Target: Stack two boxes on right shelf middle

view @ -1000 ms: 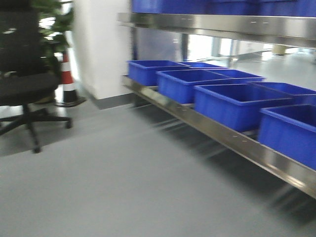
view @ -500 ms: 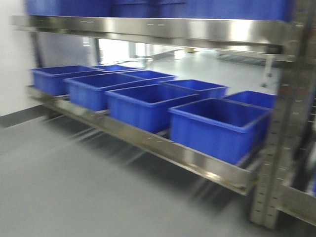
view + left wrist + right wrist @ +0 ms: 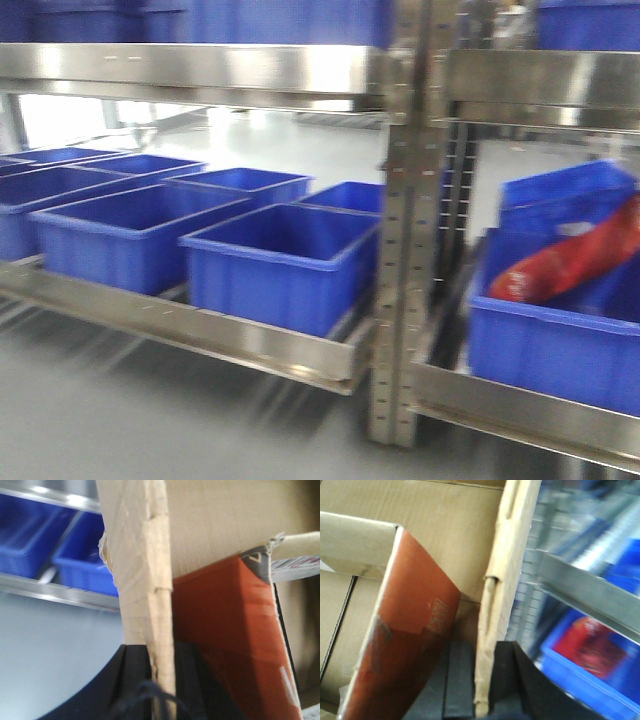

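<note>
The left tool [image 3: 161, 655] is clamped on the upright wall edge of a cardboard box [image 3: 220, 525], one black finger on each side; an orange-red panel [image 3: 225, 630] sits inside, right of that tool. The right tool [image 3: 484, 652] pinches a like cardboard wall the same way. The steel shelf [image 3: 580, 592] with blue bins [image 3: 570, 680] stands apart, right of the right tool and left of the left one.
</note>
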